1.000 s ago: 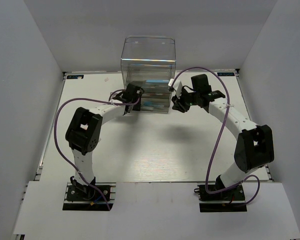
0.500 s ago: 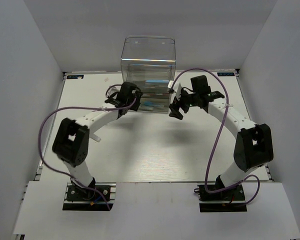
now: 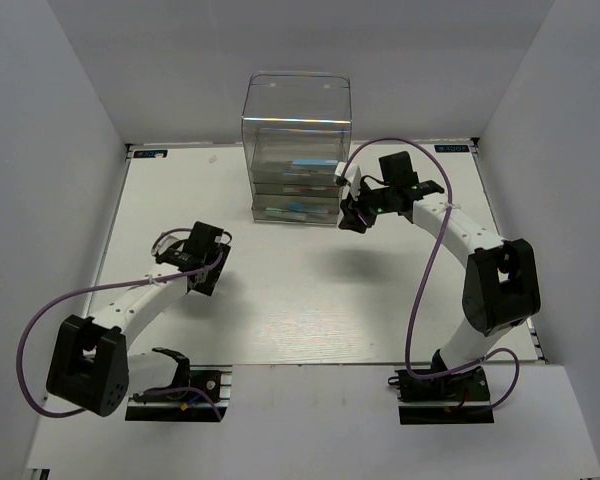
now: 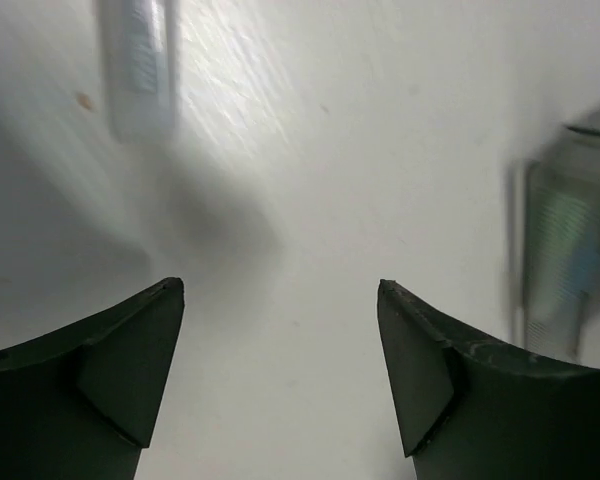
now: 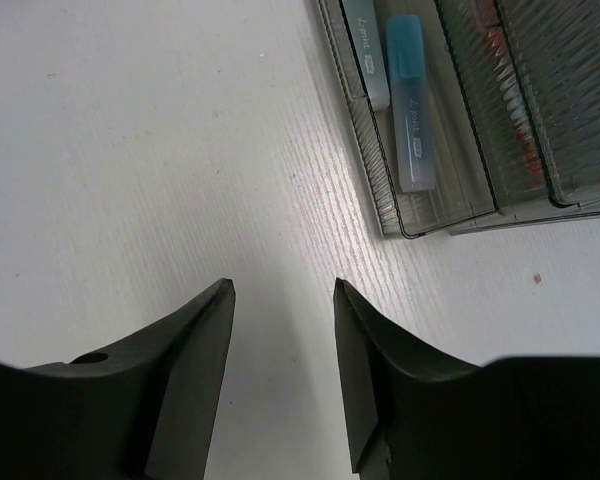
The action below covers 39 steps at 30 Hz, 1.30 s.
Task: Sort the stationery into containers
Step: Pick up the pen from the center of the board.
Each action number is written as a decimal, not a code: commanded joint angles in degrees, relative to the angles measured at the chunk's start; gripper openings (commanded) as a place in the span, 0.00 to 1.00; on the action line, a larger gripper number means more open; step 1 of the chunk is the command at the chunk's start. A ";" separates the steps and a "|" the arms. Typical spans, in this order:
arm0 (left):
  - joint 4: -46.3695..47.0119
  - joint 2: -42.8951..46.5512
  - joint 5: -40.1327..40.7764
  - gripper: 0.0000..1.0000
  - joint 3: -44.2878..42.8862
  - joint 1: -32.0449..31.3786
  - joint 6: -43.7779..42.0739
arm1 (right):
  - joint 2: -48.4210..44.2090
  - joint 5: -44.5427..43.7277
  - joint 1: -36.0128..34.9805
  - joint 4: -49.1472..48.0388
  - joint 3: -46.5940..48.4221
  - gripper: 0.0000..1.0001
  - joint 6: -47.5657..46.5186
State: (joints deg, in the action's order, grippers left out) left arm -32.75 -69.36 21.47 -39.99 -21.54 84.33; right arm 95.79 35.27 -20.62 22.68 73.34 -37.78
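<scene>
The clear drawer box stands at the table's far middle. Light blue markers lie in its drawers. In the right wrist view the lowest drawer juts forward and holds two light blue markers; something red shows in a drawer above. My right gripper is open and empty just off the box's right front corner, and its jaws hang over bare table. My left gripper is open and empty over the table's left middle, far from the box; it is also empty in its wrist view.
The left wrist view is blurred. It shows a pale stick-like thing on the table at upper left and the drawer box at the right edge. White walls close in the table on three sides. A purple cable loops beside the right arm.
My left arm has pulled back from the box's left front corner toward the near left of the table. My right gripper has stayed by the box's right front corner.
</scene>
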 commanded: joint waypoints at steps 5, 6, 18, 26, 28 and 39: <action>-7.31 -6.65 -0.82 0.88 -4.73 9.31 -11.62 | -0.78 0.95 0.32 0.09 0.75 0.50 0.78; -8.28 -8.32 -0.82 0.90 -5.97 11.15 -12.69 | -1.39 0.77 0.23 0.09 0.58 0.50 0.69; -12.59 -24.67 0.32 0.92 -19.24 21.27 -25.35 | -2.01 -0.73 0.49 -1.32 0.05 0.53 0.69; -10.58 -28.89 -1.87 0.72 -20.31 24.97 -28.26 | -1.48 -0.99 0.50 -1.67 -0.30 0.53 0.69; -9.44 -28.90 -2.40 0.63 -19.69 25.58 -28.26 | -1.48 -0.90 0.67 -2.54 -0.22 0.53 0.78; 5.22 -19.86 -17.32 0.00 -12.05 24.35 -29.67 | -1.22 -0.64 0.58 -1.23 -0.13 0.65 0.25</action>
State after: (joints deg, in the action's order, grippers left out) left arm -35.59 -94.59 12.82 -54.68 3.70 55.61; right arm 95.72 34.00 -20.23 22.35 73.23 -37.45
